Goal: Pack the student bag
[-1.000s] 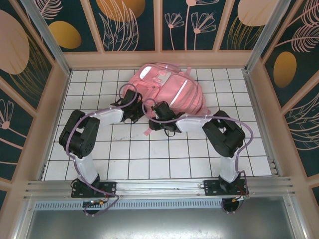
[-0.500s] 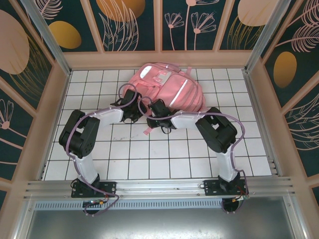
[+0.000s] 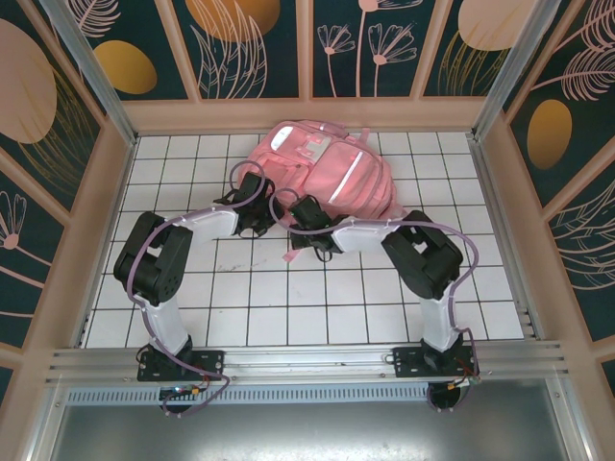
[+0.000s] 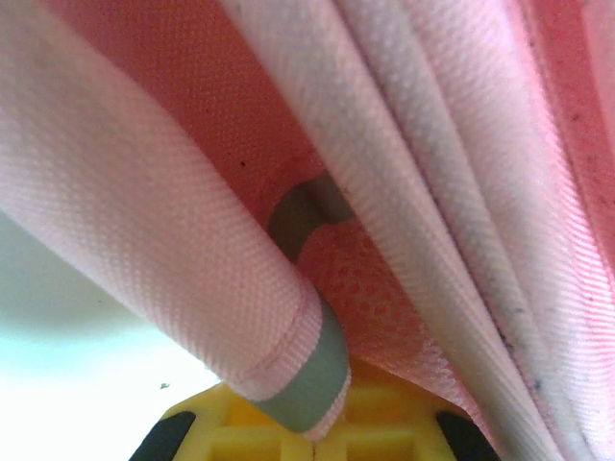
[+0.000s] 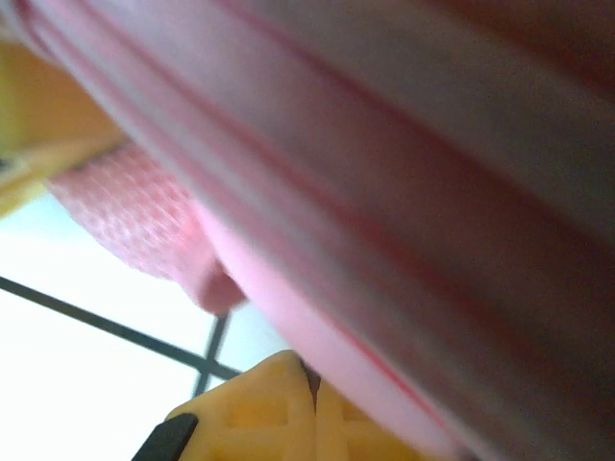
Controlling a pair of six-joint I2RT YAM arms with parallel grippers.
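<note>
The student bag, a large pink backpack with pale strips, lies at the back middle of the tiled table. My left gripper is at its near-left edge. In the left wrist view this gripper has its yellow pads pressed together on a pink strap with grey trim. My right gripper is at the bag's near edge. Close up, the right gripper has its pads closed on a fold of the bag's pink fabric.
A loose pink strap end lies on the white tiles just in front of the right gripper. Tall wood-framed walls stand on three sides of the table. Both arms bend inward over the middle tiles.
The right arm's elbow has swung left and closer to the bag, and its gripper has shifted slightly. The strap end on the tiles has moved a little. The left arm has stayed put.
</note>
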